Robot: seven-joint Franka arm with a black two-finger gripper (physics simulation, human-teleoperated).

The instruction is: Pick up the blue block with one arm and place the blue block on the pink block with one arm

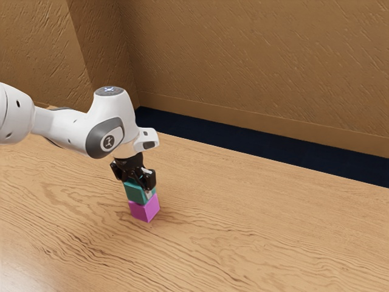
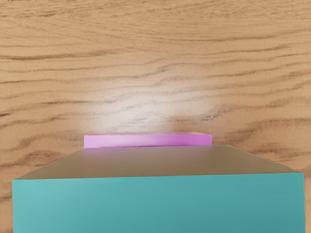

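Blue block [image 1: 136, 193], a smooth, teal-tinted cube with crisp edges, rests on the pink block [image 1: 144, 210], a matte cube of like size. The black gripper [image 1: 135, 182] grasps it from above, one finger pressed to each of two opposite faces. In the wrist view a thin strip of pink shows past the blue block's top edge, and the stack stands on a glossy wood-grain table [image 1: 273, 231], well away from the far edge and the rough brown walls, with open board all around.
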